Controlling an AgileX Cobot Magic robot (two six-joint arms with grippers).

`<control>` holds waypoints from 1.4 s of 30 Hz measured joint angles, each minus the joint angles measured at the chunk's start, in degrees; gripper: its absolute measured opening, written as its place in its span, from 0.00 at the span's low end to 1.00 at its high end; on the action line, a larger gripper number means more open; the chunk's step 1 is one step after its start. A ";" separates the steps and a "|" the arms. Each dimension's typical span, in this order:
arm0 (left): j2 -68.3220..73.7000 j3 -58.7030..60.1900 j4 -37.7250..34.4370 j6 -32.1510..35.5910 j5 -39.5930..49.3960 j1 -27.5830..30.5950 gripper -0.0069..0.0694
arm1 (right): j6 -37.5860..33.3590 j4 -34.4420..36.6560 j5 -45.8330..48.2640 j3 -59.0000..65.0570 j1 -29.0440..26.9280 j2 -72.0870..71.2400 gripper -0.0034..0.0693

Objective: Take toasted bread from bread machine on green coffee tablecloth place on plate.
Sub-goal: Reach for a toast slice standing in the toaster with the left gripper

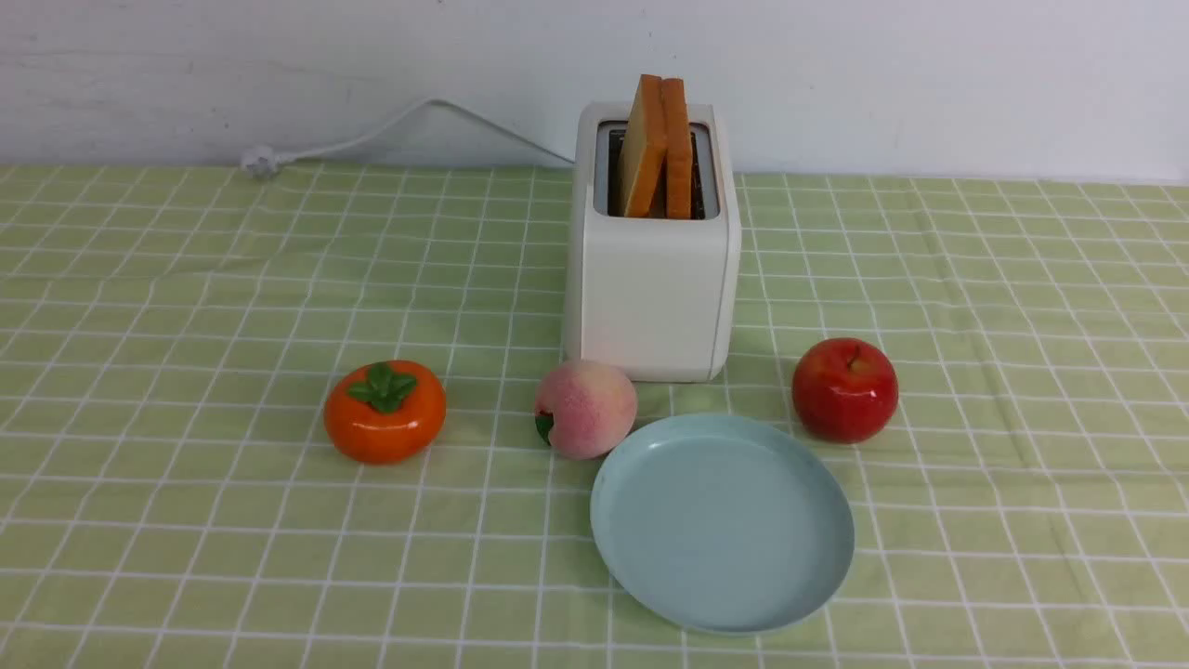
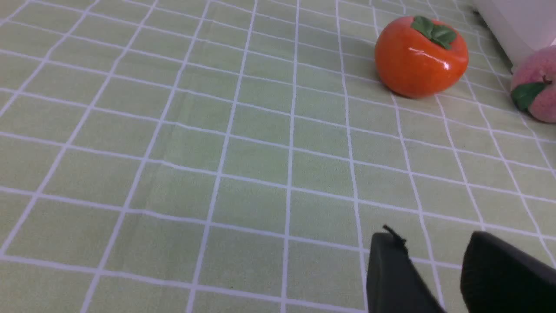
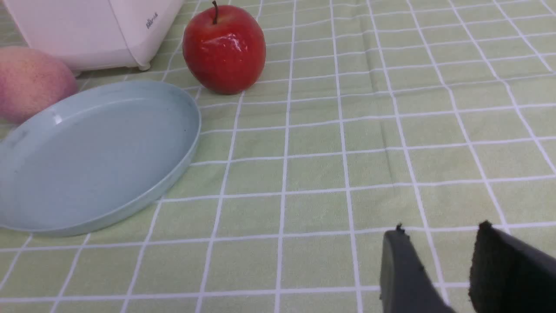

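Standing toasted bread (image 1: 644, 153) fills bread machine (image 1: 650, 297)

Toasted bread (image 1: 658, 149) in bread machine (image 1: 650, 297), plate (image 1: 723, 525) before it on tablecloth (image 1: 186, 279)

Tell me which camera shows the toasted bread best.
The front view: both slices of toasted bread stand in the bread machine, tops sticking out. Both wrist views catch only part of the bread machine's lower body, no bread.
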 joint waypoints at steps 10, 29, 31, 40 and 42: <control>0.00 0.00 0.00 0.00 0.00 0.00 0.40 | 0.00 0.05 0.00 0.00 0.00 0.00 0.38; 0.00 0.00 0.00 0.00 -0.96 0.00 0.40 | 0.00 0.05 0.00 0.00 0.00 0.00 0.38; 0.00 0.00 -0.65 0.00 -3.60 0.00 0.40 | 0.00 0.05 0.00 0.00 0.00 0.00 0.38; 0.00 0.00 -20.40 -4.78 -19.23 0.00 0.40 | 0.00 0.05 0.00 0.00 0.00 0.00 0.38; 0.00 0.00 -25.80 -5.61 -21.07 0.00 0.40 | 0.00 0.05 0.00 0.00 0.00 0.00 0.38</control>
